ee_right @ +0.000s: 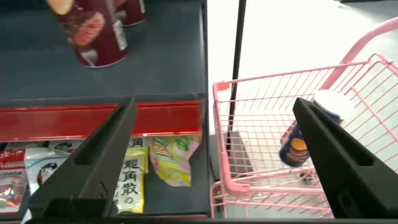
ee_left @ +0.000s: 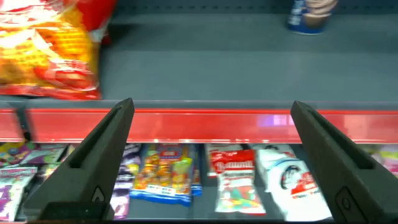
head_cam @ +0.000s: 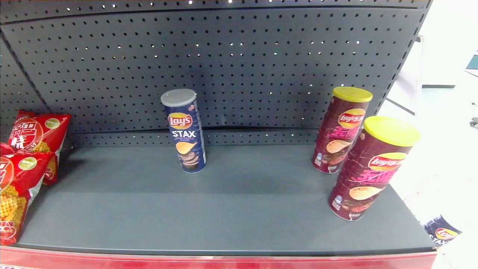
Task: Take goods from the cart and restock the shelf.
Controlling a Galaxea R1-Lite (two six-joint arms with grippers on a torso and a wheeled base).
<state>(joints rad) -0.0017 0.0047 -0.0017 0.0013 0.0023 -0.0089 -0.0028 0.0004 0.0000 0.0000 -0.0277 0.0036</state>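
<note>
A dark blue chip can [head_cam: 184,130] with a grey lid stands upright mid-shelf near the pegboard. Two maroon chip cans with yellow lids stand at the shelf's right end, one at the back [head_cam: 341,129] and one nearer the front [head_cam: 369,168]. Another blue can [ee_right: 298,140] lies in the pink cart [ee_right: 249,180] to the right of the shelf. My left gripper [ee_left: 211,162] is open in front of the shelf's red front edge [ee_left: 199,121], holding nothing. My right gripper [ee_right: 211,162] is open too, below the shelf edge beside the cart, with nothing between its fingers.
Red snack bags [head_cam: 22,164] lean at the shelf's left end. The grey shelf [head_cam: 186,209] has free room between the cans. A lower shelf holds several snack packets [ee_left: 236,180]. A blue can's end [head_cam: 442,231] shows past the shelf's right corner.
</note>
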